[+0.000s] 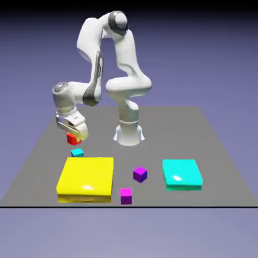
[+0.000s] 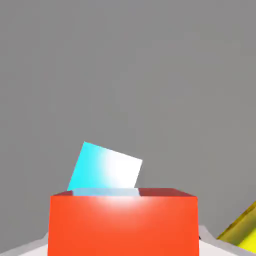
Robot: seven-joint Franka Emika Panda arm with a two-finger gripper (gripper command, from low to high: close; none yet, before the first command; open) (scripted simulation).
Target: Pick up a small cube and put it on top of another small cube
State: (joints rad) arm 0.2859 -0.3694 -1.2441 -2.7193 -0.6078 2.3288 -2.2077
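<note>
Dark grey counter (image 1: 166,131) under a blue-violet backdrop. The gripper (image 1: 78,132) is closed on the red cube (image 1: 73,139), held above the counter toward the left. Best to centre it over the cyan cube (image 1: 77,152), turn it to match those edges, then lower gently and release once seated. That cyan cube lies below and slightly nearer, just behind the yellow block (image 1: 86,176).
</note>
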